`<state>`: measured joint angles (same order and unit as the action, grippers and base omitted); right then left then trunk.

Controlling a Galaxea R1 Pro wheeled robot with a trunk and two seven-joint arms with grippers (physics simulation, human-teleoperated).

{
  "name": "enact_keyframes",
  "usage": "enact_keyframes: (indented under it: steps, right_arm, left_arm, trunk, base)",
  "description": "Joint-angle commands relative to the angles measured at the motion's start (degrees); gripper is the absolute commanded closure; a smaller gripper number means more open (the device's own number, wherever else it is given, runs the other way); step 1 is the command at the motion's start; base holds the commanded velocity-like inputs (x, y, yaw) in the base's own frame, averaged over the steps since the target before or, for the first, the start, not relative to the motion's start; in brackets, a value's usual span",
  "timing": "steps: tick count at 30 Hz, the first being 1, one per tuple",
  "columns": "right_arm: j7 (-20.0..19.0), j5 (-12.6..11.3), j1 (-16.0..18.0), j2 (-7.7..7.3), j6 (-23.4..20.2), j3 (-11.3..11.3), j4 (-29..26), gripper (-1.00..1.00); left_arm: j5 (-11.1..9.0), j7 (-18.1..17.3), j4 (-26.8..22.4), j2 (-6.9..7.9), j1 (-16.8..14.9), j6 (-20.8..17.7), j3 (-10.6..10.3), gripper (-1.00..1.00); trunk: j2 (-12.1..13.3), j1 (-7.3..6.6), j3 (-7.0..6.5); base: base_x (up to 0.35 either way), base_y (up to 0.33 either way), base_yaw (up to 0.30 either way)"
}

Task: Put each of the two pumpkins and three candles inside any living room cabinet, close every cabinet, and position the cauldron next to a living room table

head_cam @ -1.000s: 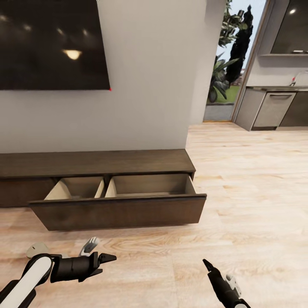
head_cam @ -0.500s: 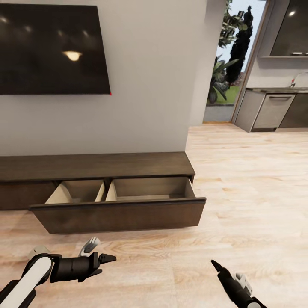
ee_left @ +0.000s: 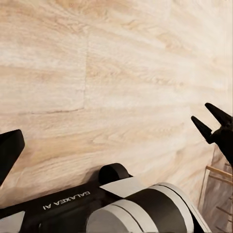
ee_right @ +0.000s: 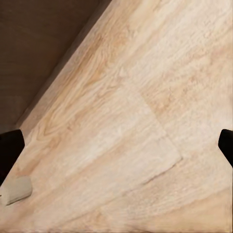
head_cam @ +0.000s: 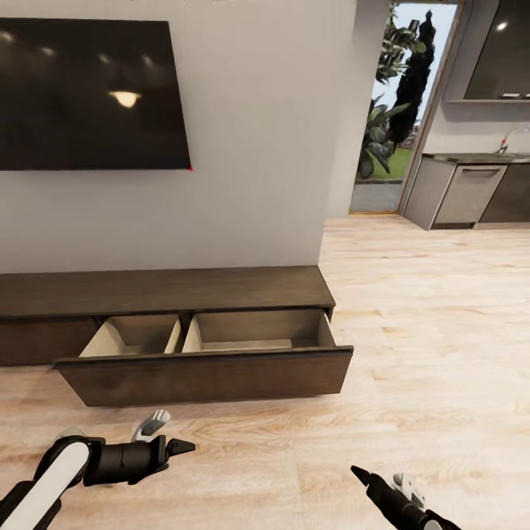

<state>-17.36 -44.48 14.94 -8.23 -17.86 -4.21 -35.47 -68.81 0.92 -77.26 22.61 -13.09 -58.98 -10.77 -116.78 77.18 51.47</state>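
dark wood cabinet (head_cam: 184,291), drawer (head_cam: 206,375) open

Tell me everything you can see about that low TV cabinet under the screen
The cabinet is a long, low, dark brown wood-look unit standing on the pale plank floor against the grey wall. Its wide handleless drawer is pulled out, showing two pale beige compartments with nothing visible inside. Another front at its left end is shut. Neither pincer touches it.

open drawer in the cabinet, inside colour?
Pale beige inside the drawer, against the dark brown cabinet; clearest in head view.
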Motion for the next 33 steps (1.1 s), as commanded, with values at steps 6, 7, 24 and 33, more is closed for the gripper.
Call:
enact_keyframes:
  steps: [6,7,24,33]
  right_arm:
    - [0.6,3.1,0.0,0.24,0.1,2.3,0.0,-1.0]
    - [1.0,3.4,0.0,0.28,0.1,2.5,0.0,-1.0]
    - [69.8,7.5,-0.3,13.67,-0.4,30.8,-20.9,-1.0]
    - [66.6,7.1,-0.4,13.93,-0.4,31.5,-21.1,-1.0]
  left_arm:
    - [4.2,0.0,0.1,-0.06,0.0,0.3,0.2,-1.0]
    - [4.5,0.1,0.2,-0.33,0.0,0.3,0.2,-1.0]
    - [8.9,26.5,0.4,-11.13,-0.1,6.9,-0.3,-1.0]
    - [9.2,26.8,0.4,-11.21,0.0,7.4,-0.6,-1.0]
  trunk:
    - [2.4,-1.32,-1.08]
    - [2.8,-1.54,-1.26]
    - [9.6,-5.28,-4.31]
    - [10.8,-5.94,-4.85]
  base:
    - [0.0,0.0,0.0]
    - [0.0,0.0,0.0]
    - [0.0,0.0,0.0]
    - [0.0,0.0,0.0]
